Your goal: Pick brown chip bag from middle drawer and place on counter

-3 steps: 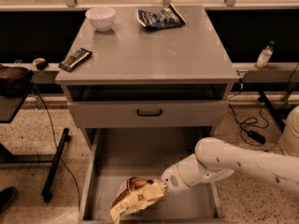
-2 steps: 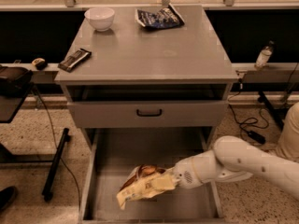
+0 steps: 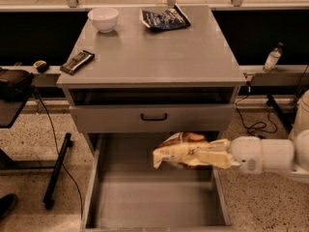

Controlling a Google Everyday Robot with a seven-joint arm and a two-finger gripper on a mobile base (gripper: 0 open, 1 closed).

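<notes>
Above the open middle drawer (image 3: 154, 202), toward its right side, the brown chip bag (image 3: 170, 154) hangs in the air, clear of the drawer's bare grey floor and just below the closed grey drawer front (image 3: 116, 118) with its black handle (image 3: 154, 116). The gripper (image 3: 195, 154) reaches in from the right on a thick white arm (image 3: 263, 154), and its pale fingers (image 3: 212, 156) are pinched on the right-hand part of the bag, so the bag sticks out to the left of the claw, lying roughly level. The bag's cream-yellow panel faces the camera, with a dark brown crinkled edge showing along its top; the print on it cannot be read. Higher up, the counter (image 3: 159, 57) carries three other things, all well apart from the claw: a white bowl (image 3: 103, 19) near the back left corner, a dark blue bag (image 3: 165, 18) at the back middle with pale marks on it too small to read, and a slim black bar wrapper (image 3: 77, 62) lying slantwise at the left edge. Between the counter and the closed drawer front there is a dark open slot. To the right of the cabinet, a small clear bottle (image 3: 273, 58) stands on a ledge, and black cables (image 3: 253, 125) trail over the speckled floor (image 3: 38, 144) below it.
</notes>
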